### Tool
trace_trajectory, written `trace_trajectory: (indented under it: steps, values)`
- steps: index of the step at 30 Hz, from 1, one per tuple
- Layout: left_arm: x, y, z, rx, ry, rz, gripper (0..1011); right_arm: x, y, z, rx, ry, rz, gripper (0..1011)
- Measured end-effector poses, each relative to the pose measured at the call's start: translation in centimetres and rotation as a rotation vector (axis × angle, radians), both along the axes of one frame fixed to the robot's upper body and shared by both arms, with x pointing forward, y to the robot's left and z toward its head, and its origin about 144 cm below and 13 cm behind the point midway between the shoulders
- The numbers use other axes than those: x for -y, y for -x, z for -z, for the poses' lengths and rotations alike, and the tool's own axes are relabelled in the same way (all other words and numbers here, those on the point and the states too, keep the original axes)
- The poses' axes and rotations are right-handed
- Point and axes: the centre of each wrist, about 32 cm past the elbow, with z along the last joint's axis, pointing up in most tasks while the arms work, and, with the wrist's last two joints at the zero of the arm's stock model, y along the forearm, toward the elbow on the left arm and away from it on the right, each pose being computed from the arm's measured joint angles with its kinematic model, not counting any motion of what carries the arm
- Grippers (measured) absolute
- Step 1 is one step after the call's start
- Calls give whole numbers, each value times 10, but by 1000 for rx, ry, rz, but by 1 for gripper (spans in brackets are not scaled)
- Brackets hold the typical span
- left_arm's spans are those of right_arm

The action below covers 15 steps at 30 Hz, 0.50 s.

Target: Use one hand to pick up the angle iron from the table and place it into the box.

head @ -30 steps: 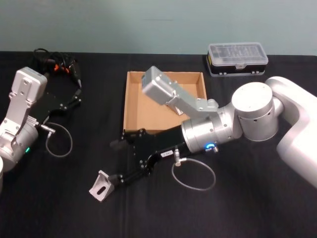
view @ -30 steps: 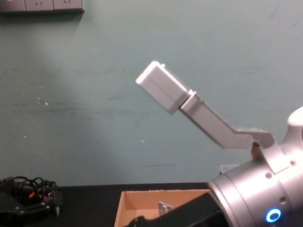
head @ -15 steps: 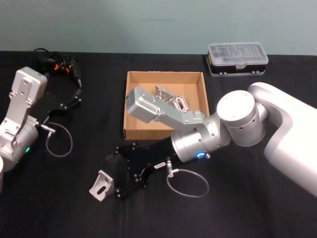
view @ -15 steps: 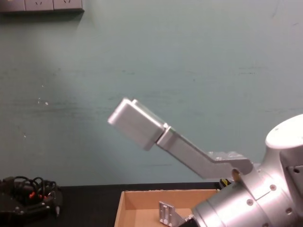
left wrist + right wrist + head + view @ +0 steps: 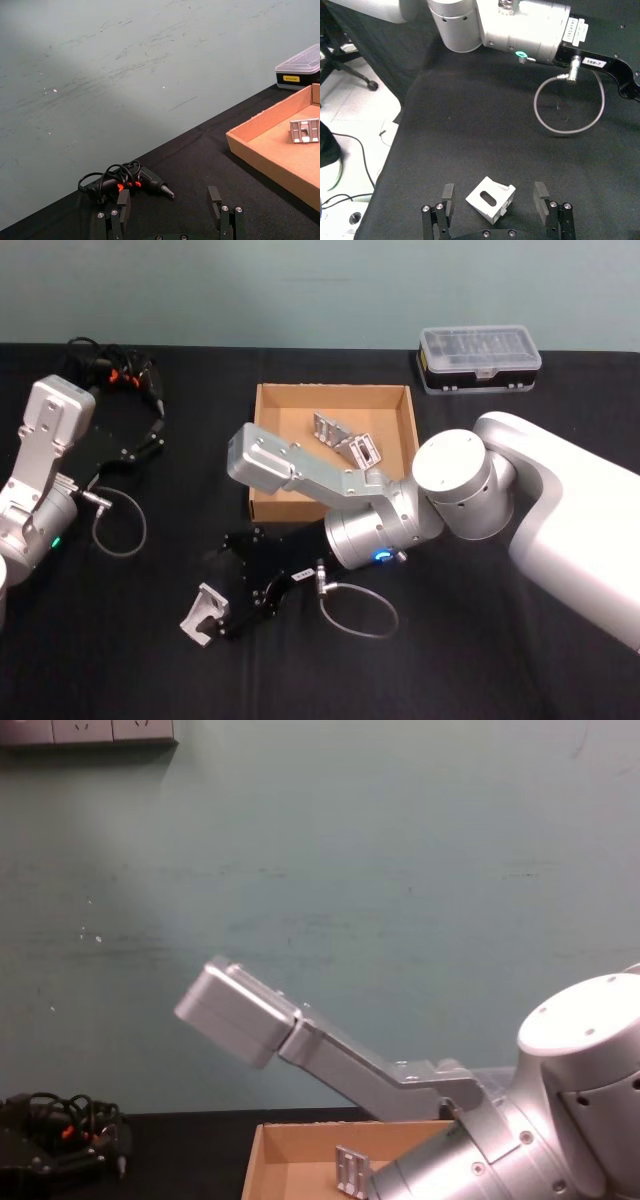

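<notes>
The angle iron (image 5: 203, 615), a small grey bracket with a slot, lies on the black table (image 5: 120, 660) near the front left. My right gripper (image 5: 222, 590) is low over it and open. In the right wrist view the angle iron (image 5: 490, 198) sits between the two fingertips (image 5: 448, 196), touching neither. The tan cardboard box (image 5: 264, 445) stands behind the gripper and holds two similar brackets (image 5: 328, 427). My left gripper (image 5: 150, 432) is parked at the far left, open and empty (image 5: 169, 202).
A clear-lidded plastic case (image 5: 479, 358) sits at the back right. A glue gun with tangled cables (image 5: 115, 372) lies at the back left. Grey cable loops (image 5: 358, 607) hang from each wrist, (image 5: 118, 527). The right arm's silver links (image 5: 300, 468) stretch across the box's front wall.
The right arm swung lower and toward the front left. Its open gripper slid over the angle iron, which now lies between the fingers. The bracket and left arm stayed put.
</notes>
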Motion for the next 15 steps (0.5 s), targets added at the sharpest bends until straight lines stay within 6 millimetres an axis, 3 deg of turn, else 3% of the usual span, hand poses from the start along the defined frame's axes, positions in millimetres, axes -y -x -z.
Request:
trace_trajectory:
  steps: [15]
  values:
    - [0,0,0,0,0,0,1000,-14,3,-1,-8,74,45,1004]
